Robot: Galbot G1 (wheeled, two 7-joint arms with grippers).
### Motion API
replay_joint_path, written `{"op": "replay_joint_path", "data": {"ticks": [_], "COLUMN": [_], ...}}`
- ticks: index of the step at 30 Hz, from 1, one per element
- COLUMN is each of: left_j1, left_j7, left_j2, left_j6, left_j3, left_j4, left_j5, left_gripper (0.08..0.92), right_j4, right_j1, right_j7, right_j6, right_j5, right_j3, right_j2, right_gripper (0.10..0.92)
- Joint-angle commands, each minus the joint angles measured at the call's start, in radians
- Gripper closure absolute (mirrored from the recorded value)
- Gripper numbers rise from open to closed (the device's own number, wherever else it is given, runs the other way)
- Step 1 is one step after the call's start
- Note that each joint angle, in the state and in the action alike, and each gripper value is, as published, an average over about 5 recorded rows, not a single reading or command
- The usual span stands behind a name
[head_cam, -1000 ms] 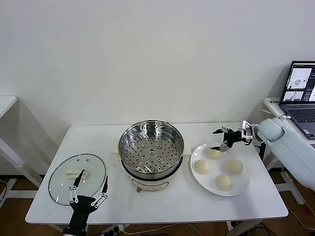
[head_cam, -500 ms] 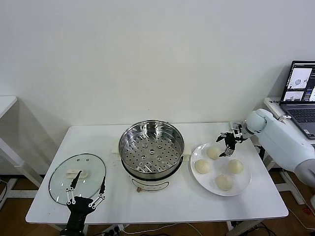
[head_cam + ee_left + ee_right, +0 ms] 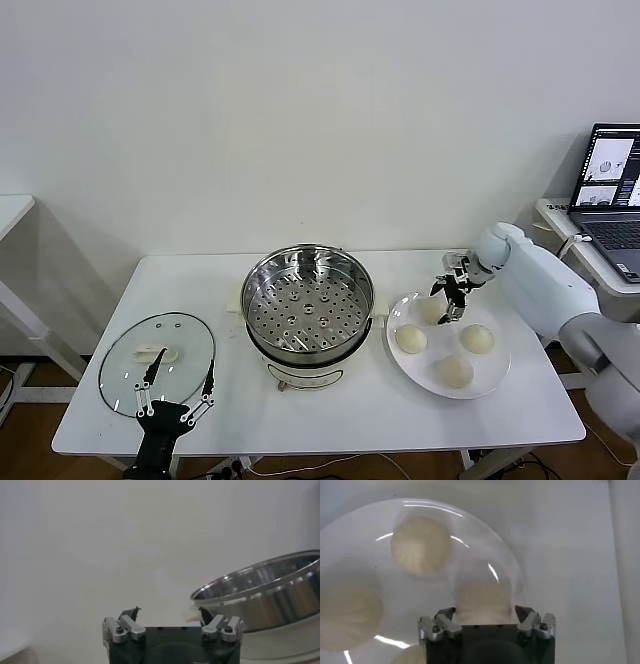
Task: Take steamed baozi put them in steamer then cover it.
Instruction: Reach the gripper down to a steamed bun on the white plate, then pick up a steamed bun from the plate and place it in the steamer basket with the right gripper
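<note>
The steel steamer (image 3: 308, 300) stands open at the table's middle, its perforated tray bare. Several cream-white baozi lie on a white plate (image 3: 490, 375) to its right. My right gripper (image 3: 450, 298) is open and points down over the far baozi (image 3: 432, 311). In the right wrist view that baozi (image 3: 482, 600) sits between the spread fingers of the gripper (image 3: 484, 614), which do not touch it. The glass cover (image 3: 157, 360) lies flat at front left. My left gripper (image 3: 175, 395) is open just in front of it; the left wrist view shows this gripper (image 3: 169, 611) empty.
Other baozi sit at the plate's left (image 3: 411, 338), right (image 3: 478, 338) and front (image 3: 455, 371). A laptop (image 3: 612, 190) stands on a side table at far right. The steamer's wall (image 3: 265, 595) shows in the left wrist view.
My right gripper has moved down and turned to point down over the far baozi. The left gripper has hardly moved.
</note>
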Motion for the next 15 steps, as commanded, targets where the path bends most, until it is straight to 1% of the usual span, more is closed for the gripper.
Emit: {"op": "replay_joint_path", "data": {"ticks": [1,5,8,10,12,15], "left_j1": [0.000,-0.001,-0.001,-0.002,-0.003,-0.006], "left_j7": [-0.002,-0.003,-0.003,-0.004,-0.004,-0.004], "left_j2": [-0.001,-0.001,0.001,0.003,0.005,0.006], "left_j6": [-0.001,-0.001,0.000,0.001,0.002,0.004], "left_j3": [-0.002,-0.002,-0.002,-0.002,0.000,0.005], "left_j4": [0.000,-0.002,-0.005,-0.008,-0.010,-0.012], "left_j5": [-0.001,-0.001,-0.002,-0.002,-0.002,-0.002], "left_gripper": [0.177,0.177,0.177,0.177,0.177,0.177], "right_j4": [-0.025,0.024,0.109,0.195,0.269,0.326], "right_j1": [0.007,0.011,0.032,0.069,0.123,0.232], "right_j7": [-0.002,-0.006,-0.011,-0.016,-0.025,-0.044], "right_j6": [0.008,0.013,0.021,0.048,0.112,0.279], "right_j5": [-0.041,-0.040,-0.026,-0.003,0.014,0.002], "right_j3": [-0.003,-0.020,-0.044,-0.068,-0.090,-0.109], "right_j2": [0.028,0.007,-0.032,-0.063,-0.083,-0.067], "right_gripper": [0.289,0.349,0.361,0.360,0.357,0.355]}}
